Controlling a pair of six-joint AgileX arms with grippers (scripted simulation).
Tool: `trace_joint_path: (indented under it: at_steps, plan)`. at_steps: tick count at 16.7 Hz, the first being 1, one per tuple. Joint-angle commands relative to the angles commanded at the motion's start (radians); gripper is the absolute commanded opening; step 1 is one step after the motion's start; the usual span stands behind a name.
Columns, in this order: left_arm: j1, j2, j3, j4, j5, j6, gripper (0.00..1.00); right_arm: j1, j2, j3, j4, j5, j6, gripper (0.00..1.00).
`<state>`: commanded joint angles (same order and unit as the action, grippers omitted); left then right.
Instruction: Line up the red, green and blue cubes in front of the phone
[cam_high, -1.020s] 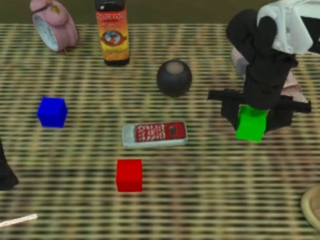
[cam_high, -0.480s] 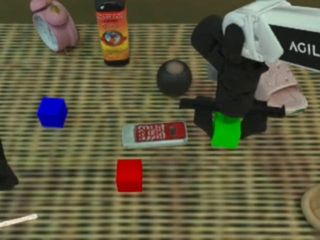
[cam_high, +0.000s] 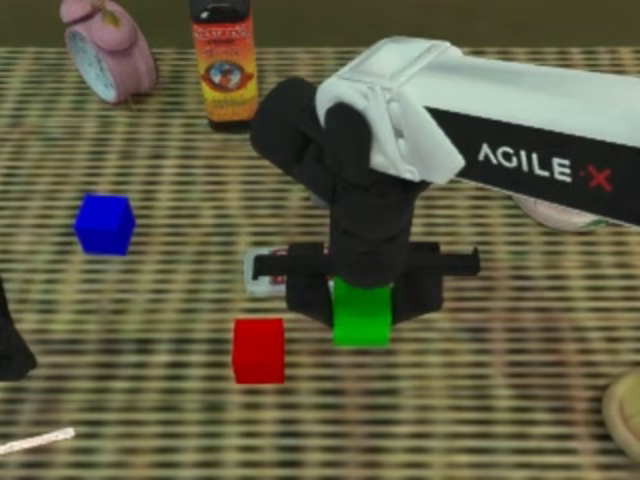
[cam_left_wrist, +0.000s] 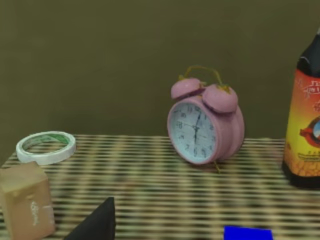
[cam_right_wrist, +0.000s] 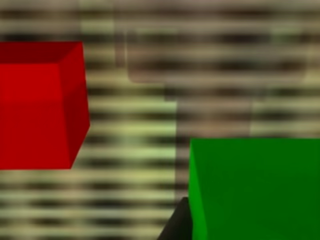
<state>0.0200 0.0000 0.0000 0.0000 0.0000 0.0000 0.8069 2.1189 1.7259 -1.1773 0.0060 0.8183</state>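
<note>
Right pincer (cam_high: 361, 300) is clamped on the green cube (cam_high: 361, 314), above the tabletop (cam_high: 480, 400), just right of the red cube (cam_high: 258, 350). We should lower level, matching red's row before the phone (cam_high: 256, 272).

At the far left of the table I see a pink alarm clock (cam_high: 106, 48) with two bells, standing upright. Near it, to the right, stands a dark bottle (cam_high: 224, 64) with an orange and red label. The table (cam_high: 520, 400) has a woven striped cover. A thin white stick (cam_high: 36, 440) lies at the near left edge, and a round beige rim (cam_high: 624, 412) shows at the near right edge. The left wrist view also shows a roll of white tape (cam_left_wrist: 46, 147) and a small brown box (cam_left_wrist: 26, 199).
</note>
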Motion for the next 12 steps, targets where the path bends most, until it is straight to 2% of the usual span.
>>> trace_joint_path:
  at_steps: [5,12]
  plan:
    - [0.0,0.0,0.0,0.0,0.0,0.0,1.0,-0.002,0.002,-0.017,0.02,-0.001,-0.001,0.0]
    - [0.0,0.0,0.0,0.0,0.0,0.0,1.0,0.0,0.076,-0.161,0.238,0.001,0.001,0.0]
